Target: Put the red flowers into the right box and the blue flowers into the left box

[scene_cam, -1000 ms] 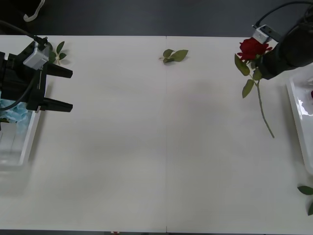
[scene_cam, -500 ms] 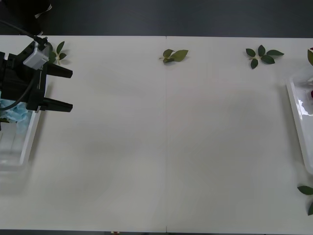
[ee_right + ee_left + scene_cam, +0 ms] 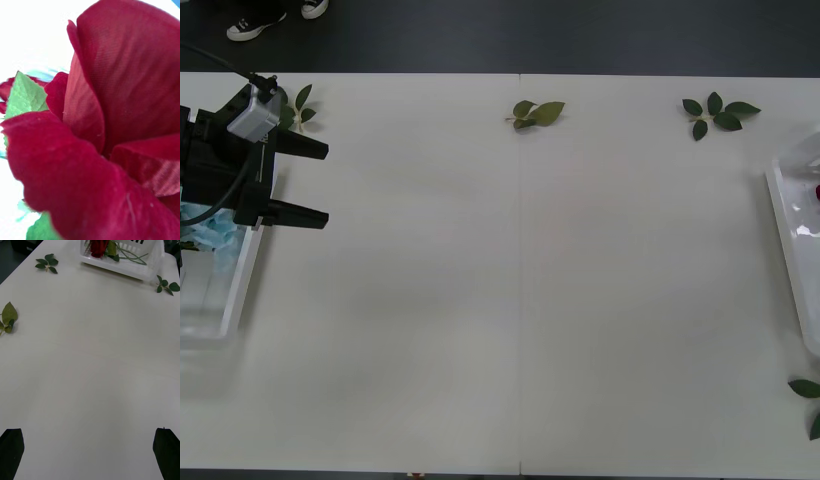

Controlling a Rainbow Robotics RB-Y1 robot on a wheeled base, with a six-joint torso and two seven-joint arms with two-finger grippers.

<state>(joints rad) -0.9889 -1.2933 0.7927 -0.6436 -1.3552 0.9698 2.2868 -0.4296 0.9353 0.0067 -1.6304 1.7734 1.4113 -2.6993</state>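
Note:
A red flower's deep-red head [image 3: 112,123] sits right up against the right wrist camera, with a green leaf [image 3: 24,97] beside it. Another red flower [image 3: 99,246] lies in the right box [image 3: 123,268] with green stems; in the front view that box [image 3: 777,230] is at the table's right edge, with a speck of red [image 3: 817,192] inside. Pale blue flowers [image 3: 208,232] lie in the left box [image 3: 242,280] at the left edge. My left gripper [image 3: 327,185] hovers over that box's inner side, its black fingers [image 3: 11,450] open and holding nothing.
Bloomless leaf sprigs lie along the far edge: one [image 3: 538,112] in the middle, one [image 3: 718,112] toward the right, one [image 3: 297,105] by the left gripper. Another sprig [image 3: 808,390] lies near the front right corner. The wide white table [image 3: 520,300] stretches between the boxes.
My right arm carried the red flower out of the front view to the right, uncovering the leaf sprig it had hidden. The left arm has not moved.

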